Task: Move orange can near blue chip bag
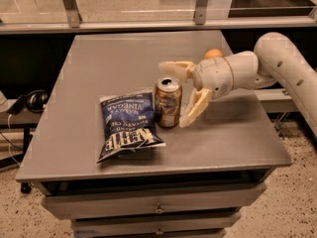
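The orange can point(168, 103) stands upright on the grey table point(109, 58), its left side touching or almost touching the right edge of the blue chip bag point(127, 125). The bag lies flat with its white lettering upside down. My gripper point(173, 94) reaches in from the right and is open. One finger is behind the can's top and the other is to the right of its base. Neither finger visibly presses on the can.
A round orange fruit point(214, 54) sits behind the gripper's wrist, partly hidden. The table's front edge is just below the bag, with drawers point(158, 209) under it. Black headphones point(33, 101) lie on a lower surface to the left.
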Controlling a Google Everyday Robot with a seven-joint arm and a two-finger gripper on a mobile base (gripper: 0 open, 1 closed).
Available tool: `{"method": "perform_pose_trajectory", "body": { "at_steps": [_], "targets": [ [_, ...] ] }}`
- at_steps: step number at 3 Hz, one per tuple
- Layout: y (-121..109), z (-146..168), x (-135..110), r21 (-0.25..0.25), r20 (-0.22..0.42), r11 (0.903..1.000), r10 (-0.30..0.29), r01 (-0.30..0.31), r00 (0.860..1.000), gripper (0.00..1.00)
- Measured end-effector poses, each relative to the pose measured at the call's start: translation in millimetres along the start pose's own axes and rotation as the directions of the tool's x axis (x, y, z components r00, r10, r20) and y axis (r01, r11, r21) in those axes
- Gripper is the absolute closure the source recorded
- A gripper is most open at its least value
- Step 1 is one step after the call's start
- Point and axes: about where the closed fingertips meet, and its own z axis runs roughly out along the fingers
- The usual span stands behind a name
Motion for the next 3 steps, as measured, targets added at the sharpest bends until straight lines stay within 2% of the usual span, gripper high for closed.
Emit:
{"method": "perform_pose_trajectory", "body": {
  "at_steps": [1, 2, 3],
  "targets": [
    [-8.3, -16.0, -8.6, 0.016, -0.032, 0.9998, -0.014, 0.015, 0.999, 0.0],
    [-26.4, -56.4, -28.0, 0.08, -0.095, 0.9963, -0.024, 0.032, 0.995, 0.0],
    [-38.2, -82.9, -50.2, 0.148, -0.091, 0.9856, -0.069, 0.082, 0.993, 0.0]
  ]
}}
